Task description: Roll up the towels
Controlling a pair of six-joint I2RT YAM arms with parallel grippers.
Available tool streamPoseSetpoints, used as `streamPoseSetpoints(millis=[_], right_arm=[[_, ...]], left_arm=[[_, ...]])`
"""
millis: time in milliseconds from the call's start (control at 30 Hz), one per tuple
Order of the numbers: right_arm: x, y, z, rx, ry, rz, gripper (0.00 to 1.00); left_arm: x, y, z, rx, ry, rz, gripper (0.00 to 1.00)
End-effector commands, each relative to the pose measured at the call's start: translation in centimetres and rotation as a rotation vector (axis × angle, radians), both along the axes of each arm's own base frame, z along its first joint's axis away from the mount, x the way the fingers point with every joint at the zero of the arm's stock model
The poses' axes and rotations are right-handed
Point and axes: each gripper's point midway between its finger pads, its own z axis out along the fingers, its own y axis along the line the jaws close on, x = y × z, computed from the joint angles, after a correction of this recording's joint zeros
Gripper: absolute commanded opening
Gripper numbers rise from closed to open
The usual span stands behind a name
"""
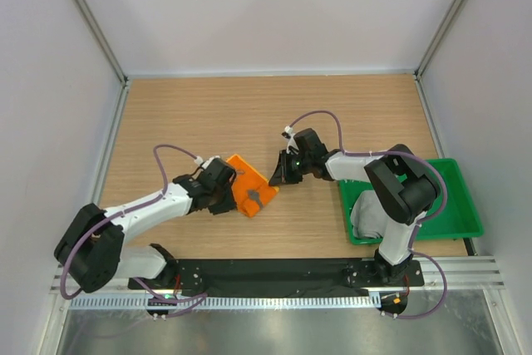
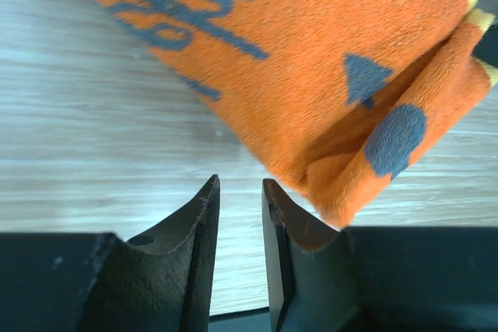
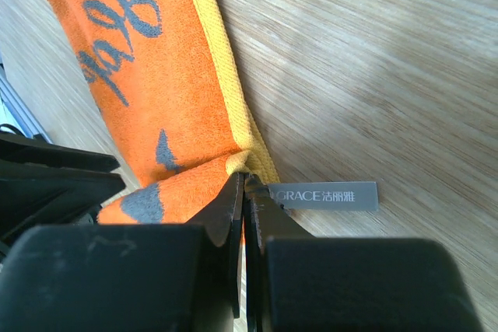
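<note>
Black right gripper pinched shut on the yellow-edged corner of an orange cloth towel with dark grey print, loosely folded on the wooden table, left gripper slightly parted, empty, beside its opposite end, light grey towel in a green plastic tray.

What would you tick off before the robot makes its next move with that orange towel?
1. Right gripper pinches the orange towel at its corner: ok.
2. Left gripper jaws apart, nothing between them: ok.
3. Orange towel rolled tight: not ok, loosely folded.
4. Grey towel rolled: cannot tell, partly hidden in the green tray.
</note>
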Motion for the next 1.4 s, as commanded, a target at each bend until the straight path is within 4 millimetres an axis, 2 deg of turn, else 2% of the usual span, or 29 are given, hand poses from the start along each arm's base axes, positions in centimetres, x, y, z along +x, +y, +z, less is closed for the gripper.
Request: streamPoseSetpoints(millis=[0, 100, 233, 267, 333, 433, 533, 667, 700, 733, 967, 1133, 1267, 1367], right_arm=[[-0.2, -0.8, -0.8, -0.068, 0.002, -0.011, 0.01], [-0.2, -0.8, -0.6, -0.072, 0.0, -0.01, 0.01], [-0.4, -0.8, -0.3, -0.087, 0.001, -0.005, 0.01], [-0.4, -0.7, -0.2, -0.088, 0.001, -0.003, 0.01], [-0.3, -0.6, -0.1, -0.09, -0.003, -0.002, 0.01], [-0.4, -0.4, -0.1, -0.095, -0.002, 0.003, 0.01], [-0.4, -0.2, -0.2, -0.101, 0.001, 0.007, 0.01], [-0.4, -0.2, -0.2, -0.104, 0.002, 0.006, 0.01], [-0.4, -0.2, -0.3, -0.107, 0.004, 0.007, 0.01], [-0.4, -0.1, -0.3, -0.108, 0.005, 0.008, 0.01], [-0.5, -0.3, -0.6, -0.126, 0.008, 0.015, 0.01], [-0.4, -0.3, -0.5, -0.133, 0.009, 0.016, 0.01], [-0.1, -0.3, -0.5, -0.141, 0.009, 0.015, 0.01], [-0.1, -0.1, -0.4, -0.137, 0.009, 0.017, 0.01]], left_arm=[[-0.1, 2.0, 1.1, 0.078, -0.04, 0.003, 0.29], [0.8, 1.8, 3.6, 0.075, -0.138, -0.048, 0.28], [2.1, 0.0, 8.9, 0.107, -0.359, -0.166, 0.28], [1.5, -1.1, 9.9, 0.105, -0.4, -0.224, 0.29], [1.7, -2.4, 11.6, 0.114, -0.479, -0.305, 0.3], [1.1, -5.2, 12.5, 0.087, -0.551, -0.435, 0.31], [1.3, -6.7, 11.8, 0.082, -0.553, -0.48, 0.31], [1.8, -7.7, 10.5, 0.088, -0.538, -0.481, 0.32], [1.7, -7.8, 9.5, 0.093, -0.52, -0.492, 0.32], [1.9, -8.3, 9.6, 0.077, -0.535, -0.491, 0.33], [1.6, -9.4, 6.4, 0.077, -0.486, -0.542, 0.35], [1.8, -8.7, 4.2, 0.136, -0.448, -0.537, 0.39], [1.6, -7.1, 2.3, 0.199, -0.422, -0.509, 0.43], [1.7, -6.3, 1.9, 0.224, -0.425, -0.496, 0.47]])
